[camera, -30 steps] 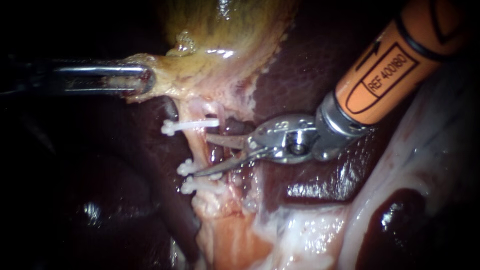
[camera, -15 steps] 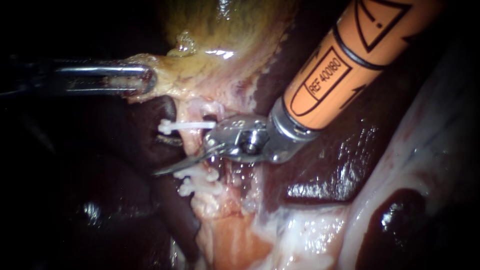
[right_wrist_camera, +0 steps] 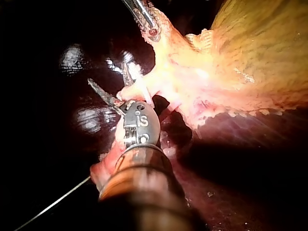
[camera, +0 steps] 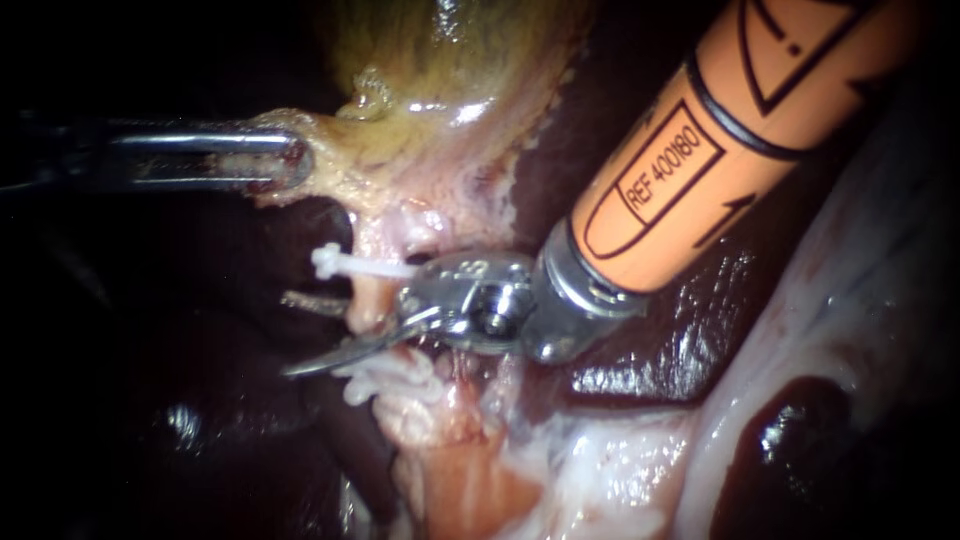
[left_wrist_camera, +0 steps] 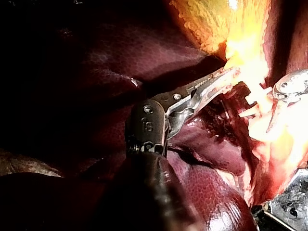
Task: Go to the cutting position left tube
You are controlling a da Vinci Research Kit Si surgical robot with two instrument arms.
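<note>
My left instrument comes in from the left, its jaws shut on the pale edge of the yellow-green gallbladder and holding it taut; the left wrist view shows the same grip. My right instrument, on an orange shaft, has two thin curved blades that stand open. The pale pink left tube lies between them. One white clip sits on the tube above the blades, and more white clips sit below. In the right wrist view the open blades straddle the tube.
Dark red liver lies right of and under the right instrument's wrist. Pale fatty tissue spreads at the lower right. Left of the tube the field is dark liver. The orange shaft fills the upper right.
My right instrument has advanced to the left: its open blades, first right of the tube, now reach across it between the upper and lower clips. The left instrument has held still.
</note>
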